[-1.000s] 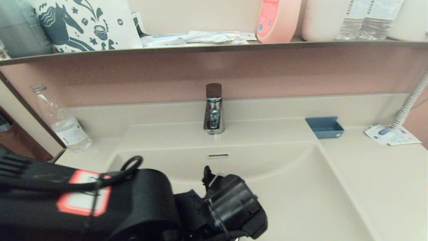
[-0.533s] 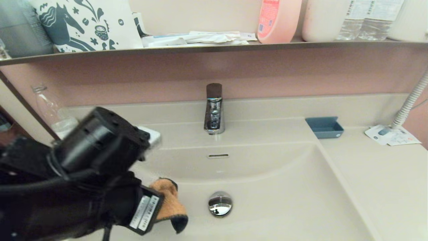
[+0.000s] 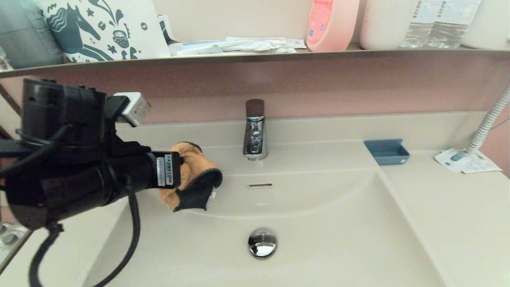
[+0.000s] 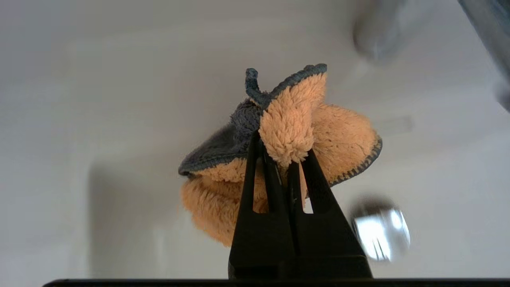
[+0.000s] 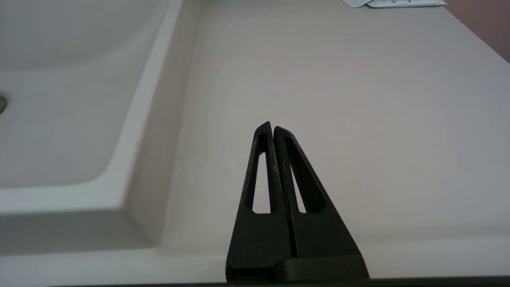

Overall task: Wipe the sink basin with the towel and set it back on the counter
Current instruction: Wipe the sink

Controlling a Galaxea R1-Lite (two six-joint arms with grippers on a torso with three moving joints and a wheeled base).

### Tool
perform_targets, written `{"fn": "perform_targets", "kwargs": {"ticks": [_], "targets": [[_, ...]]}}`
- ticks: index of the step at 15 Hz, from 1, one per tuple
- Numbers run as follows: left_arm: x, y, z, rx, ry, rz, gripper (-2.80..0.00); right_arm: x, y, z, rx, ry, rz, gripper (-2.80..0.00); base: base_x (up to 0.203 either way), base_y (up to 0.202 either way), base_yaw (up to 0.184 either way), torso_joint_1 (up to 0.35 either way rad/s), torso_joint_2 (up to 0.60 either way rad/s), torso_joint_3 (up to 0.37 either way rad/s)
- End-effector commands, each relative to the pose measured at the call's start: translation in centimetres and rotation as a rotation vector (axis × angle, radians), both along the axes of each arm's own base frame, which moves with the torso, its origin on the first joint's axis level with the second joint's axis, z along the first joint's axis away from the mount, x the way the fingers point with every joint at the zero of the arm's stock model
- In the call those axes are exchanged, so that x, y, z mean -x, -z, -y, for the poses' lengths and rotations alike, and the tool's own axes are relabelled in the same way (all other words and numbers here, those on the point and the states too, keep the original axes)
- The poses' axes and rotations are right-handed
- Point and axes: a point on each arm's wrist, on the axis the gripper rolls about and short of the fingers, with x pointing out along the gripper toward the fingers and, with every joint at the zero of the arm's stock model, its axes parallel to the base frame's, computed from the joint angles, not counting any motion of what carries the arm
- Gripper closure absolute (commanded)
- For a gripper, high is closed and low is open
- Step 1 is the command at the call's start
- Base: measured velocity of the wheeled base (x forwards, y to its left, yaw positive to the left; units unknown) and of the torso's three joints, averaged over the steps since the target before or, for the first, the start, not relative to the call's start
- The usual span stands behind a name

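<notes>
The towel (image 3: pixel 191 175) is a fluffy orange cloth with a dark grey edge, bunched up. My left gripper (image 4: pixel 281 153) is shut on a fold of this towel (image 4: pixel 287 123), holding it in the air over the back left part of the sink basin (image 3: pixel 330 235), near the basin's rear wall. The round chrome drain stopper (image 3: pixel 262 242) lies bare below and to the right. My right gripper (image 5: pixel 273 129) is shut with nothing in it, parked low over the counter (image 5: pixel 358 99) right of the basin; it is out of the head view.
A chrome faucet (image 3: pixel 254 131) stands behind the basin. A small blue tray (image 3: pixel 386 151) and paper packets (image 3: pixel 466 160) lie on the counter at the back right. A white corrugated hose (image 3: pixel 490 119) runs down there. The upper shelf (image 3: pixel 255 57) carries bottles and bags.
My left arm has swung from the basin's middle to its left side, then lifted the towel up and back toward the rear wall. The drain stopper came into sight.
</notes>
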Motion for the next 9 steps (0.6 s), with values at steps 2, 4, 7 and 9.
{"fn": "perform_targets", "kwargs": {"ticks": [2, 4, 7, 9], "targets": [[-4.5, 3.5, 0.1, 0.041, -0.035, 0.118, 0.0, 0.0, 0.0, 0.0, 0.0, 0.0, -0.001, 0.0, 0.0, 0.0, 0.0, 0.0, 0.0, 0.0], [-7.3, 5.8, -0.5, 0.014, -0.039, 0.147, 0.0, 0.0, 0.0, 0.0, 0.0, -0.001, -0.001, 0.0, 0.0, 0.0, 0.0, 0.0, 0.0, 0.0], [-10.5, 7.9, -1.0, -0.03, -0.03, 0.2, 0.0, 0.0, 0.0, 0.0, 0.0, 0.0, -0.001, 0.0, 0.0, 0.0, 0.0, 0.0, 0.0, 0.0], [-11.4, 9.4, 0.3, -0.026, -0.026, 0.207, 0.0, 0.0, 0.0, 0.0, 0.0, 0.0, -0.001, 0.0, 0.0, 0.0, 0.0, 0.0, 0.0, 0.0]]}}
